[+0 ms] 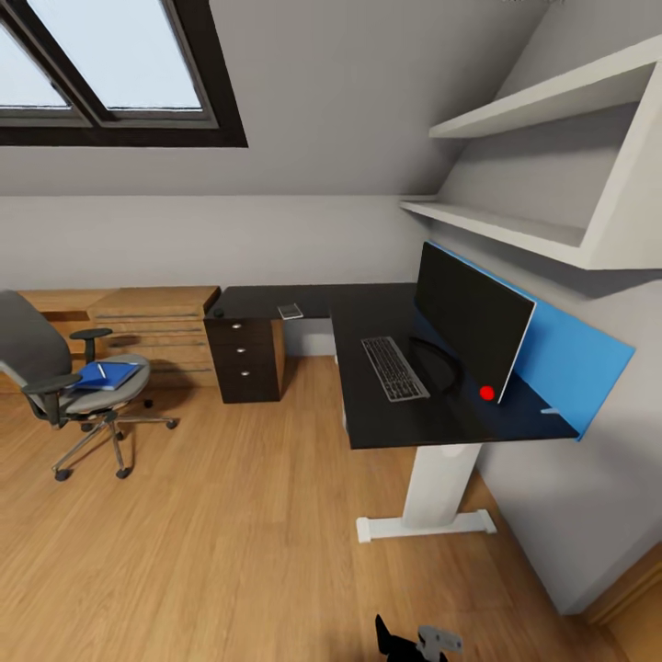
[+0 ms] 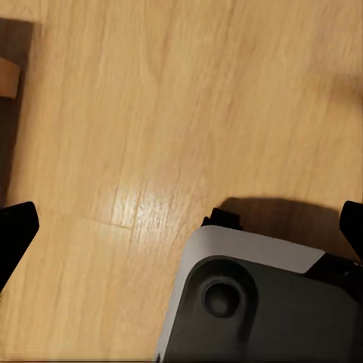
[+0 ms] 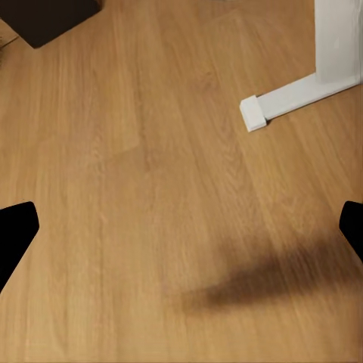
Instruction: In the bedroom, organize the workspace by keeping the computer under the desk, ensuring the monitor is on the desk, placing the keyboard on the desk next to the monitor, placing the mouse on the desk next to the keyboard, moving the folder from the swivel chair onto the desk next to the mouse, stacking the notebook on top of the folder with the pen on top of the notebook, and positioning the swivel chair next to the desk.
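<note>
The black desk (image 1: 368, 308) carries the monitor (image 1: 467, 322) along its wall side. The keyboard (image 1: 394, 368) lies in front of the monitor. A small dark-grey notebook (image 1: 291, 311) lies at the desk's corner, and a tiny dark mouse (image 1: 218, 313) sits at its far left end. The swivel chair (image 1: 37, 354) stands apart on the left with the blue folder (image 1: 108, 375) on its seat and the pale pen (image 1: 101, 370) on the folder. The computer is out of view. My left gripper (image 2: 185, 231) and right gripper (image 3: 184, 227) hang open over bare floor.
A black drawer unit (image 1: 245, 359) stands under the desk's left end, next to a light-wood chest (image 1: 152, 331). The desk's white foot (image 1: 428, 526) (image 3: 295, 94) rests on the floor near my right gripper. White shelves (image 1: 515, 225) overhang the desk. My grey base (image 2: 257, 302) is below my left gripper.
</note>
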Robot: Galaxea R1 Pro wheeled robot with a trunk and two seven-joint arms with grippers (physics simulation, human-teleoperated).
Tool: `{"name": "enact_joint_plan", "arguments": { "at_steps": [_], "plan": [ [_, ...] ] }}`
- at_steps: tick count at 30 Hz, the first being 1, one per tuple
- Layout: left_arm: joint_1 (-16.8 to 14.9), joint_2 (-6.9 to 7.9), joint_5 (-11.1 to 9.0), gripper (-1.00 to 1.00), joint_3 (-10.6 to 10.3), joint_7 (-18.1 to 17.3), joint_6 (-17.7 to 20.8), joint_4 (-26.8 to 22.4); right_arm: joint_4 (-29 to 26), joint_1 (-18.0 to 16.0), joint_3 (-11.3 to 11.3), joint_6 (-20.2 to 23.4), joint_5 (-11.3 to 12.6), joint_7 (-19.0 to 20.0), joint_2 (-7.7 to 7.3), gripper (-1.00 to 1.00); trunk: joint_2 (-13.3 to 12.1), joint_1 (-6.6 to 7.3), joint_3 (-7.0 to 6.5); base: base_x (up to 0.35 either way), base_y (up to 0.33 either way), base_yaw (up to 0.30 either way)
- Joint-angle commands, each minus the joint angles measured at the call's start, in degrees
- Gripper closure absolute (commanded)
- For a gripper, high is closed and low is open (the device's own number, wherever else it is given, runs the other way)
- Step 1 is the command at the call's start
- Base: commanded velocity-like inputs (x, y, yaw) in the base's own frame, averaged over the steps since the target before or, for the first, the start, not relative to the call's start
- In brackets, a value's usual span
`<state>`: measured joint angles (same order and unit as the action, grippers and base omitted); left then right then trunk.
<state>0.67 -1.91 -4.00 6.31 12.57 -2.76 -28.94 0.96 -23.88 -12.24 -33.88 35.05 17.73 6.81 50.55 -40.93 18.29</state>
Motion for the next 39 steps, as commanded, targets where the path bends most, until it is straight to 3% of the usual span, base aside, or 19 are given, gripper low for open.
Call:
{"name": "enact_joint_plan", "arguments": {
  "at_steps": [1, 10, 14, 19, 31, 39],
  "plan": [
    [-0.1, -0.03, -0.4, -1.00, 0.1, 0.0, -0.1, 0.2, 0.1, 0.0, -0.3, -0.6, 0.6, 0.4, 0.00, -1.00, -0.4, 0.22, -0.13, 0.000, 0.000, 0.000],
    [-0.8, -0.11, -0.3, -1.00, -0.1, 0.0, -0.5, 1.4, 0.2, 0.1, -0.3, -3.6, 0.6, 0.3, 0.12, -1.00, -4.0, 2.19, -1.74, 0.000, 0.000, 0.000],
    [-0.8, -0.18, -0.2, -1.00, -0.2, 0.0, -2.1, 1.4, 0.3, 0.1, -0.4, -5.1, 0.6, -0.3, 0.23, -1.00, -4.0, 2.19, -1.74, 0.000, 0.000, 0.169],
    [-0.8, -0.20, -0.2, -1.00, -0.5, 0.0, -8.0, 1.5, 0.2, 1.0, -0.6, -8.9, -0.8, -2.0, 0.31, -1.00, -4.0, 2.19, -1.74, 0.064, 0.038, 0.262],
    [-0.8, -0.20, -0.3, -1.00, -0.4, 0.0, -8.9, 1.5, 0.3, 1.3, -0.7, -9.2, -1.7, -2.0, 0.68, -1.00, -4.0, 2.19, -1.71, 0.270, 0.211, 0.099],
    [-0.8, -0.20, -0.3, -1.00, -0.4, 0.0, -8.9, 1.6, 0.2, 1.4, -0.7, -9.4, -1.9, -2.1, 0.67, -1.00, -4.0, 2.19, -1.71, 0.306, 0.132, 0.246]
  ]
}}
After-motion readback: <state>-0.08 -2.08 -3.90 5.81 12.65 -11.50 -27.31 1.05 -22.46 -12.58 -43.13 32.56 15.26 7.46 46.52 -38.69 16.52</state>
